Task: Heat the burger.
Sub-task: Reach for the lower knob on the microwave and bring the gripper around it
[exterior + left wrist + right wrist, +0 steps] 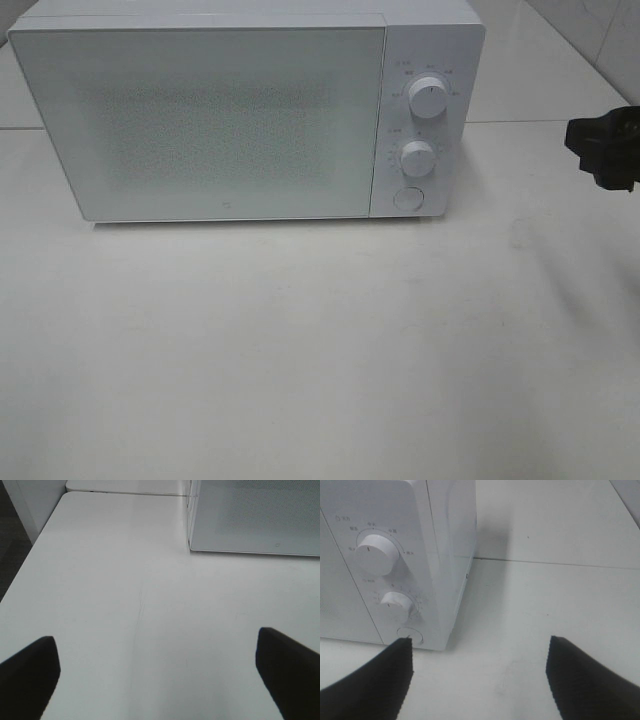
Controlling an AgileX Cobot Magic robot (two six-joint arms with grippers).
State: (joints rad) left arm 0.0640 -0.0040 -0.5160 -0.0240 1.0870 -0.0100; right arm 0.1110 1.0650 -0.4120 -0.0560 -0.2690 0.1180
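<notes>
Shows shut microwave (200, 115) upper left on desk (300, 350). Finds left end effector (160, 665) released, holding nothing; right end effector (480, 650) released too, well right of the microwave.

White desk (300, 350): matte top, faint scuffs, one thin hairline scratch (141, 610). A joint line (550, 122) crosses it towards the far edge, where a second white top (125, 485) abuts. Off the left edge there is dark grey floor (7, 540) and a white upright panel (37, 505). Beyond the far right corner, pale tiling (610, 35). Lighting even, shadows soft.
</notes>
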